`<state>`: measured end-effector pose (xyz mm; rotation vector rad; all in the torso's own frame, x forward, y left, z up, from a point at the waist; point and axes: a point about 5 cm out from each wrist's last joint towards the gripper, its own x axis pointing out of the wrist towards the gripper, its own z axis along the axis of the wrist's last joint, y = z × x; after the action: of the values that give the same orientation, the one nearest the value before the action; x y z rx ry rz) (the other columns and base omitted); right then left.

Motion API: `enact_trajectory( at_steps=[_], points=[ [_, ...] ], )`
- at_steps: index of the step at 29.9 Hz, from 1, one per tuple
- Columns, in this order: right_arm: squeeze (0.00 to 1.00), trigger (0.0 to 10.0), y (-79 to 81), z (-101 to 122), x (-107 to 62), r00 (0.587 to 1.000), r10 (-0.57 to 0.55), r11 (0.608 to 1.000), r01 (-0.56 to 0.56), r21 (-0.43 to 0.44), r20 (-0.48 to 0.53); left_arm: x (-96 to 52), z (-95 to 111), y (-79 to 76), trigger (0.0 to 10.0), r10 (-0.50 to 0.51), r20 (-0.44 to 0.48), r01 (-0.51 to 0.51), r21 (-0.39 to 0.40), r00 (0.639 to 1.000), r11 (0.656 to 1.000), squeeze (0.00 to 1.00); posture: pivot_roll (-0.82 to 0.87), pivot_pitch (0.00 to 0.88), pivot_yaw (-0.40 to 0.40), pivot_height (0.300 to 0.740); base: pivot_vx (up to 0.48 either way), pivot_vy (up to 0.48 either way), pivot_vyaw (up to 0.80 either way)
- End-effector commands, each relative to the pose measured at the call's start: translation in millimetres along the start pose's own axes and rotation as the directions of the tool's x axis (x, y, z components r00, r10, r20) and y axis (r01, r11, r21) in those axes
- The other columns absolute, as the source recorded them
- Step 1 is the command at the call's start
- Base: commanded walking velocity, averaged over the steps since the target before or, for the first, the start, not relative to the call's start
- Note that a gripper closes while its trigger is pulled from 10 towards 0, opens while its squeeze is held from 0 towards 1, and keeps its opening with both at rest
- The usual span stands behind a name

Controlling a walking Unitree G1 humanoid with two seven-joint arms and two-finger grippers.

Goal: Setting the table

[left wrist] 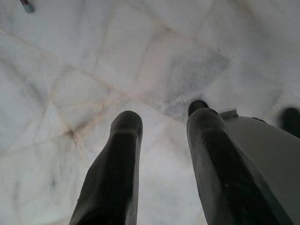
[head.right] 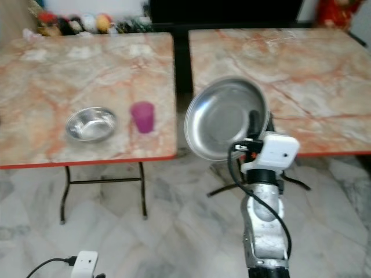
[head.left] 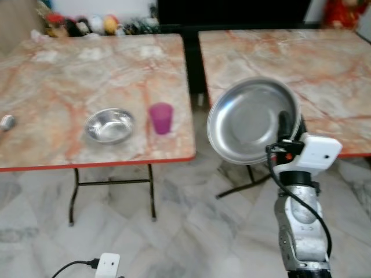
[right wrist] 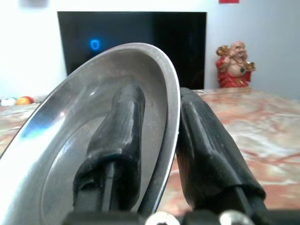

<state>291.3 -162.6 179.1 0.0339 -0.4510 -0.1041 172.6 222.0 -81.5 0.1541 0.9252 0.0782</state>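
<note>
Steel plate [head.left: 250, 119] pinched at its rim in the right claw [right wrist: 159, 154], tilted up; bowl [head.left: 109, 125] and cup [head.left: 161, 118] lie leftward (left claw [left wrist: 161, 164] agape, empty).

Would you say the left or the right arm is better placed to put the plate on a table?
Right: its gripper already clamps the plate by the tables; the left gripper hangs over floor.

The steel plate [head.left: 250, 120] hides part of the right table's [head.left: 324, 69] near edge, and 1 finger [right wrist: 206, 150] sits behind its rim. A small grey object [head.left: 6, 122] is cut off at the frame edge and cannot be identified. Figurines [head.left: 81, 24] beyond the left table [head.left: 69, 69] are too blurred to identify.
</note>
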Motion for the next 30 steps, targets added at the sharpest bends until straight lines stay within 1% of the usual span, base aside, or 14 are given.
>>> enact_trajectory(
  at_steps=[1, 11, 19, 25, 30],
  points=[
    [0.00, 10.0, -9.3, 3, 2.1, 0.999, -0.035, 0.999, 0.036, -0.010, 0.012, -1.2, -7, -3.2, 10.0, -0.014, -0.027, 0.014, 0.009, 1.000, 1.000, 0.00, -0.14, 0.133, 0.054, 0.740, 0.000, -0.458, 0.00],
    [0.00, 10.0, -20.0, -1, 0.2, 0.994, -0.104, 0.994, 0.103, -0.018, -0.016, -1.6, -9, -3.0, 10.0, -0.018, -0.033, 0.018, 0.013, 0.999, 1.000, 0.00, -0.14, 0.147, 0.055, 0.740, 0.000, -0.442, 0.00],
    [0.00, 10.0, -25.8, -4, -2.2, 0.988, -0.152, 0.988, 0.152, -0.012, -0.034, -2.1, -10, -3.4, 10.0, -0.024, -0.031, 0.024, -0.001, 0.999, 1.000, 0.00, -0.14, 0.150, 0.056, 0.740, 0.000, 0.000, 0.00],
    [0.00, 10.0, -26.9, -4, -2.7, 0.985, -0.169, 0.986, 0.168, -0.014, -0.039, -2.2, -10, -3.9, 10.0, -0.033, -0.026, 0.033, 0.003, 0.999, 0.999, 0.00, -0.14, 0.132, 0.057, 0.740, 0.000, 0.000, 0.00],
    [0.00, 10.0, -27.0, -6, -4.2, 0.981, -0.189, 0.982, 0.189, -0.012, -0.052, -2.5, -11, -4.2, 10.0, -0.041, -0.029, 0.041, 0.005, 0.999, 0.999, 0.00, -0.14, 0.120, 0.059, 0.740, 0.306, 0.000, 0.00]
  ],
)
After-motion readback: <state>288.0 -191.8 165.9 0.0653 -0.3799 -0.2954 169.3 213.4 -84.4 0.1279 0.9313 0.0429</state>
